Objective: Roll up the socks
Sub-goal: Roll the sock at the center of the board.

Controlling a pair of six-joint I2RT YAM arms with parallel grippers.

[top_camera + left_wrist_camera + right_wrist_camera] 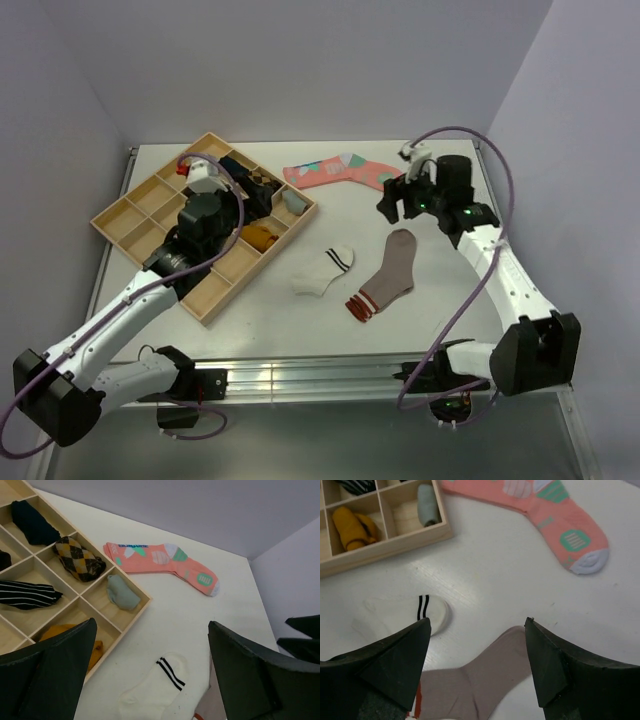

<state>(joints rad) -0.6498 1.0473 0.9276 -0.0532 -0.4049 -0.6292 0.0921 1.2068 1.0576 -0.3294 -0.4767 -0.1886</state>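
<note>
Left gripper (151,630) hangs wide open and empty over the wooden tray (130,215), which sits askew on the left half of the table (450,300) toward the far left corner. Right gripper (477,625) is likewise spread wide with nothing between its fingers, poised above the table toward the far right corner, over the toe end of the taupe-brown sock (388,275). That sock lies flat about midway between the far and near edges, slightly right of centre, with its toe toward the far edge and its red-striped cuff toward the near edge. The white ankle sock (323,272), with two dark stripes near its toe, lies flat just to the left of it, the two not touching. A third sock, the long coral-pink sock (340,172) with teal and white patches, stretches along the far edge near its middle. Five rolled bundles show clearly in the tray's compartments: black, argyle, black-and-white striped, grey-green and mustard.
</note>
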